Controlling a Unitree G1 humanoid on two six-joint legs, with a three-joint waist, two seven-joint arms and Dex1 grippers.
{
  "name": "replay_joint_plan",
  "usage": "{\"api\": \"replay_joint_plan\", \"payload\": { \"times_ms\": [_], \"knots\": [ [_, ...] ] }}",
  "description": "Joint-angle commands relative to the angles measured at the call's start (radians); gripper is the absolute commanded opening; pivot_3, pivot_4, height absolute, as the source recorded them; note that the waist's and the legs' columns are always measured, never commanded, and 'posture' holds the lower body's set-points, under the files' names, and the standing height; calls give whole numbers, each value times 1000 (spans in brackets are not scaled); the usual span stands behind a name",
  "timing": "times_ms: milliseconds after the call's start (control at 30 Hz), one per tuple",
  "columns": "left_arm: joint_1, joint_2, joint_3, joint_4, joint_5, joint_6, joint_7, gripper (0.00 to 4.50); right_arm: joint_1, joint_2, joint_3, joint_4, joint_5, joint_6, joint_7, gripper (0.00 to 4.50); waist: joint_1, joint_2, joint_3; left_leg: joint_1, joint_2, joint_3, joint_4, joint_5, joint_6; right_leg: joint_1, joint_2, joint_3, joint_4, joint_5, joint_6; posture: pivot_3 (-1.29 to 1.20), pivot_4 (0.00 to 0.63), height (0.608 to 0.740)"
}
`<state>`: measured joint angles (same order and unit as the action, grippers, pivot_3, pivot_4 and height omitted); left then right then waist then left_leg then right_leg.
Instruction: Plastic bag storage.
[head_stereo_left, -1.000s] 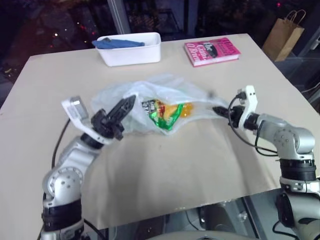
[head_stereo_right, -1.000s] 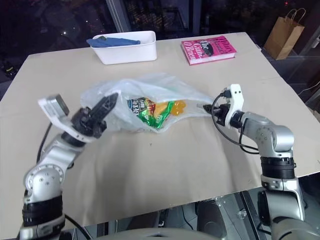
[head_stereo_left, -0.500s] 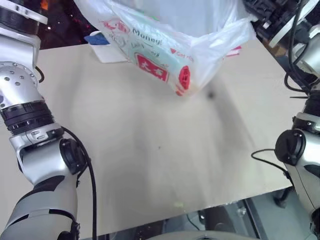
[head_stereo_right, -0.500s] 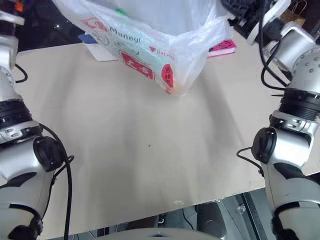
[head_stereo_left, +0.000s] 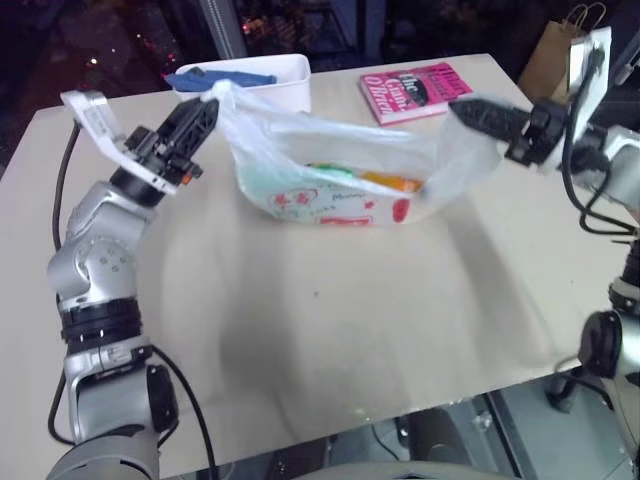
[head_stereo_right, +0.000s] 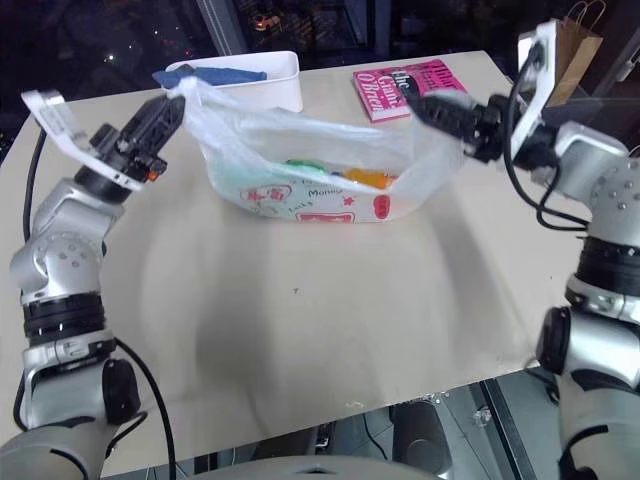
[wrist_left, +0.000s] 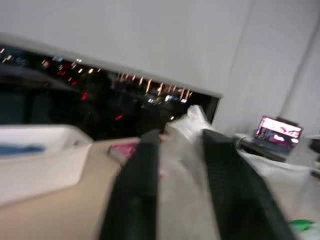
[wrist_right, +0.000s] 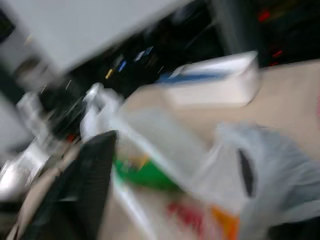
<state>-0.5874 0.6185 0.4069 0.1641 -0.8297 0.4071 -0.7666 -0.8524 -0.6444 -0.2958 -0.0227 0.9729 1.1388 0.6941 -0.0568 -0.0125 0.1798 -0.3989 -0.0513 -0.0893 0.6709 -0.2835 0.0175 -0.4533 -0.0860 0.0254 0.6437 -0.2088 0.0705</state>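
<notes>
The plastic bag (head_stereo_left: 335, 195), thin, translucent white with red print, hangs stretched above the table between my two grippers. My left gripper (head_stereo_left: 203, 108) is opening at a bunched handle at the bag's left end. My right gripper (head_stereo_left: 468, 110) is opening at the bag's right end, and the film wraps around its fingers. Both ends sit higher than the sagging middle. A green packet (head_stereo_left: 325, 170) and something orange show through the bag. In the left wrist view, bag film (wrist_left: 180, 145) lies between the two dark fingers.
A white tray (head_stereo_left: 285, 78) holding a blue item stands at the back of the beige table (head_stereo_left: 350, 320), just behind my left gripper. A pink book (head_stereo_left: 415, 88) lies at the back right. A brown paper bag (head_stereo_left: 555, 55) stands on the floor beyond the table's right corner.
A second ago the bag lay flat on the table with a gripper at each end. Both arms have since raised it, and it now hangs stretched between them. The camera view has also shifted.
</notes>
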Motion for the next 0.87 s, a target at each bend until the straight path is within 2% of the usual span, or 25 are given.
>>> {"api": "replay_joint_plan", "payload": {
  "times_ms": [33,133,167,267,500,533,600,700,867],
  "knots": [
    [73,40,66,-98,-58,61,-24,3092,101,-125,39,-110,0,-8,158,4500,2,0,0,0,0,0,0,0,0,0,0,0,0,0,0,0,150,740],
    [169,67,84,-173,-97,125,-56,4391,220,-268,128,-148,-132,-113,266,4500,12,0,0,0,0,1,2,0,0,0,0,0,1,0,0,0,150,740],
    [212,77,91,-203,-115,151,-69,4461,262,-312,150,-158,-170,-146,300,4500,14,0,0,1,0,1,2,0,0,1,0,0,1,0,0,0,150,740],
    [340,103,110,-290,-166,228,-95,4461,376,-397,174,-166,-273,-273,364,4500,16,0,0,3,1,1,2,0,0,4,0,0,1,0,0,0,150,740],
    [688,118,85,-506,-21,219,-60,4461,691,-407,80,-145,-464,-578,367,4500,29,-1,-1,6,2,2,2,0,0,6,0,1,1,0,0,0,150,740],
    [738,116,83,-542,-21,230,-59,4461,733,-399,67,-140,-477,-596,362,4500,35,-1,-1,6,2,2,2,0,0,6,0,1,1,0,0,0,150,740],
    [848,66,70,-615,18,192,-36,4461,810,-306,9,-121,-472,-672,313,4500,40,-2,-1,6,2,2,2,0,0,6,0,1,1,0,0,0,150,740],
    [907,16,29,-652,104,131,16,4461,833,-200,-31,-72,-472,-790,292,4500,45,-1,-2,11,2,3,2,-1,1,11,0,3,0,0,0,0,150,740],
    [897,-44,-48,-651,196,66,67,4461,798,-194,21,102,-547,-962,398,4500,50,0,-1,25,2,2,2,-3,5,28,1,0,-3,0,-1,0,150,740]
  ]
}}
